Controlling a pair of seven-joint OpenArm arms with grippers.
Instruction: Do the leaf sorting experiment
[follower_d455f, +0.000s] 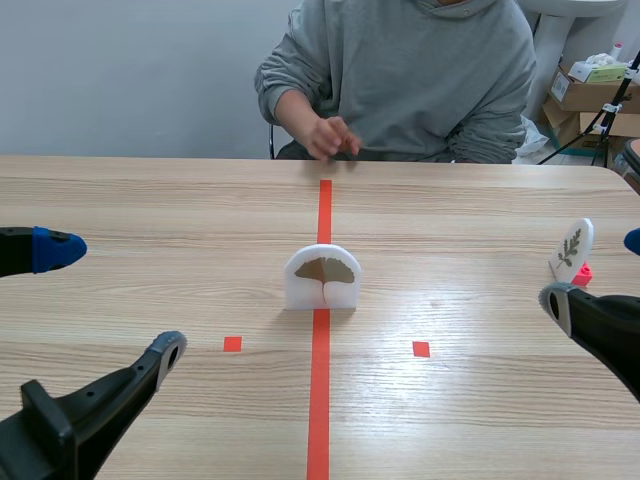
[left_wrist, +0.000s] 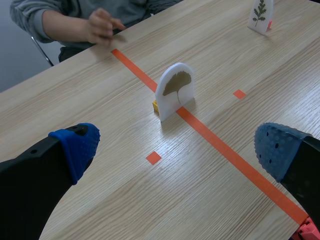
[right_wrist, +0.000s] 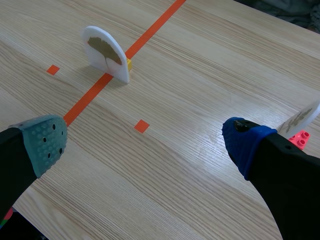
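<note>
A white arched card with a brown ginkgo leaf (follower_d455f: 322, 277) stands upright on the orange centre line, on a small yellow base; it also shows ahead of my left gripper (left_wrist: 174, 91) and ahead of my right gripper (right_wrist: 106, 52). A second white card with a dark fern-like leaf (follower_d455f: 572, 248) stands on a pink block at the table's right, also seen far off in the left wrist view (left_wrist: 260, 15) and just beside my right finger (right_wrist: 300, 120). My left gripper (follower_d455f: 110, 300) is open at the near left. My right gripper (right_wrist: 145, 140) is open at the near right. Both hold nothing.
A person in a grey hoodie sits across the table, one hand (follower_d455f: 330, 137) moving at the far edge by the centre line. Cardboard boxes (follower_d455f: 590, 95) stand behind the table's far right corner. Small orange squares (follower_d455f: 232, 343) mark the table either side of the line.
</note>
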